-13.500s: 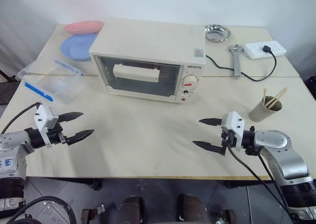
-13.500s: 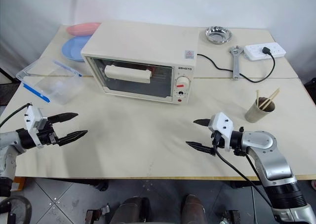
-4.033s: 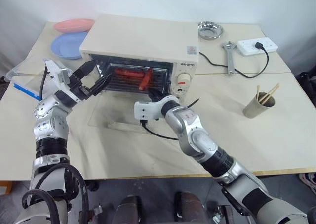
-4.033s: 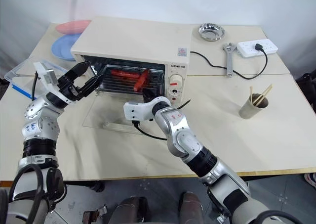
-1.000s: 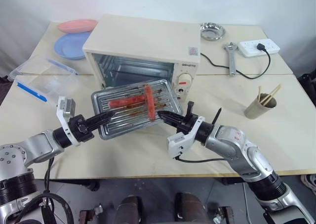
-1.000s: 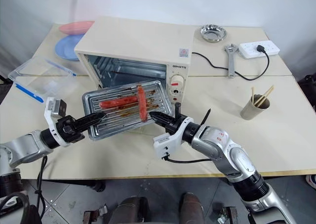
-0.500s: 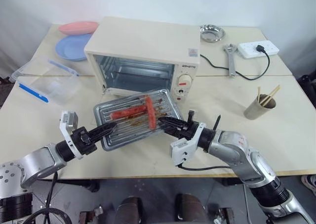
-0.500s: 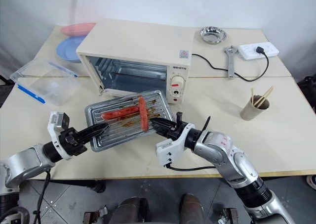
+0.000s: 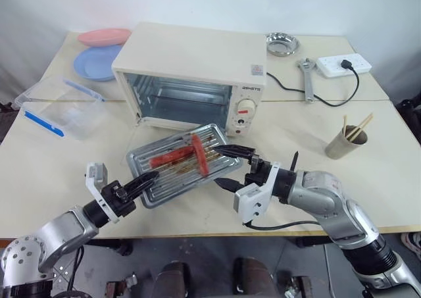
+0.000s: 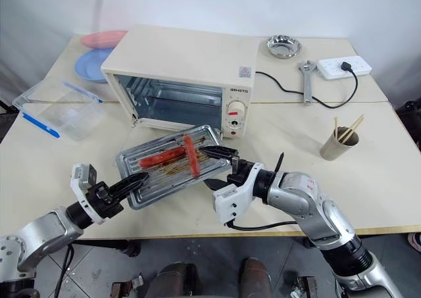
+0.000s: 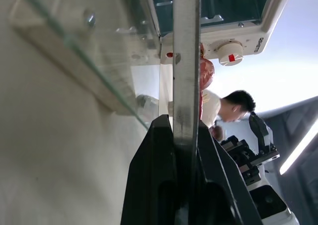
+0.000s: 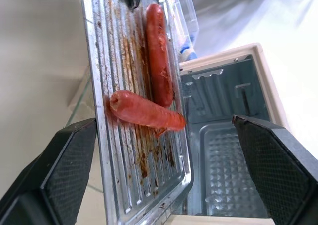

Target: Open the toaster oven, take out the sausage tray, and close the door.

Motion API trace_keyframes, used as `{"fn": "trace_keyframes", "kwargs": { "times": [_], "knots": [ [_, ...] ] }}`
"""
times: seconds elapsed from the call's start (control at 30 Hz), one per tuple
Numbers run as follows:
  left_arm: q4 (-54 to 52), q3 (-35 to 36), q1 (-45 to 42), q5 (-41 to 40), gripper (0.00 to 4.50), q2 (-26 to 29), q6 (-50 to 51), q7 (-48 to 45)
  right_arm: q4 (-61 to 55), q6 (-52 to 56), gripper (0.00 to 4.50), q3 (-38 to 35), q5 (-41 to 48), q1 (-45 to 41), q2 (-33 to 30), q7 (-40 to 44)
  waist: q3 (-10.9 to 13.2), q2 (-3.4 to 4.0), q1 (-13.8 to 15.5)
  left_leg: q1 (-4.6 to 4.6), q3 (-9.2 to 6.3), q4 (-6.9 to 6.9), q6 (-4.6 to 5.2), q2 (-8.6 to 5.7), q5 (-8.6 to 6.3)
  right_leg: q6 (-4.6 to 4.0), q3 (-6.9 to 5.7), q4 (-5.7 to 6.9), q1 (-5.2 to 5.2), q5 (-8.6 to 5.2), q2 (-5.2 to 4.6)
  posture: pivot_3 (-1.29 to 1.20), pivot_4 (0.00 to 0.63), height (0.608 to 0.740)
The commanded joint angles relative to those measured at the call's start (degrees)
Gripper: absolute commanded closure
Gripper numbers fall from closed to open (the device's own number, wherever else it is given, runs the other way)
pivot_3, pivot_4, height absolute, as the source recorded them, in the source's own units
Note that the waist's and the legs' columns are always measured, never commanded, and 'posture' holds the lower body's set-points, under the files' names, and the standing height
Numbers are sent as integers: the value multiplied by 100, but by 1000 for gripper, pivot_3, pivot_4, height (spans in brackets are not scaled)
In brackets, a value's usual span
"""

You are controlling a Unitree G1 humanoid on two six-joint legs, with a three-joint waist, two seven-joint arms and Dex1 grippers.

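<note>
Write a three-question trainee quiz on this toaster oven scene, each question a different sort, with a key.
1. True or false: the toaster oven is shut.
2. Multiple choice: which gripper grips the sausage tray? A. left gripper B. right gripper C. both
3. Fill in: the tray carries ___ red sausages.

Key
1. False. The door is folded down and the cavity shows.
2. A. The left gripper is shut on the tray's near left edge; the right gripper's fingers stand spread wide at the other end, clamping nothing.
3. Two, crossing each other.
</note>
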Motion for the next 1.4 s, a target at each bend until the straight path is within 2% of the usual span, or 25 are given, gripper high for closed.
{"fn": "trace_keyframes", "kwargs": {
  "times": [0.03, 0.17, 0.27, 0.37, 0.73, 0.93, 1.07, 1.4],
  "knots": [
    [-440, 425, 247, -34, 4500, -167, -246, -66, -158, 474, 18, -271, 1147, -1, -224, 639, 0, 0, -6, 0, 1, 0, 2, 0, -1, 0, 1, -4, 3, 0, 0, 0, 150, 740],
    [-690, 676, 517, -34, 4500, -374, -457, -48, -56, 836, 18, -375, 2281, 165, -509, 1377, 0, 1, 9, 0, 0, 0, 7, 1, -4, 0, -4, -13, 8, 0, 0, 0, 150, 740],
    [-1004, 863, 890, -34, 4500, -616, -671, -24, 51, 1489, 18, -576, 3243, 373, -771, 1965, 0, 0, 19, -1, 0, 0, 15, 1, -9, 0, -3, -31, 16, 0, 0, 0, 150, 740],
    [-1318, 1015, 1218, -34, 4500, -892, -930, -15, 411, 1466, 588, -704, 3627, 424, -825, 2290, 0, 0, 16, -2, 5, 1, 22, 0, -16, 3, -1, -46, 22, 2, -1, 0, 150, 740],
    [-2357, 1475, 2771, -34, 4500, -1787, -1971, -221, 2677, 376, 4373, -403, 3084, -267, -219, 2654, 2, 3, 2, -1, 15, 9, 19, 1, -21, 3, 4, -75, 21, 2, 2, 0, 150, 740],
    [-2602, 1692, 3223, -34, 4500, -2192, -2549, -251, 3268, -118, 4469, -256, 2814, -395, 108, 2613, 2, 3, -7, -4, 17, 14, 22, 1, -26, 2, 6, -83, 21, 2, 1, 0, 150, 740],
    [-2710, 1903, 3573, -34, 4500, -2777, -3108, -91, 3725, -395, 4469, 29, 2480, -486, 411, 2548, 1, 3, -30, -2, 31, 14, 24, 10, -35, -2, 15, -96, 21, 5, 8, 0, 150, 740],
    [-2612, 2088, 3406, -34, 4500, -3400, -3801, 365, 4431, -713, 4469, 104, 2344, -914, 958, 2375, 1, 3, -29, -3, 34, 32, 7, 57, -45, -26, 19, -115, 27, 18, 58, 0, 150, 740]
  ]
}}
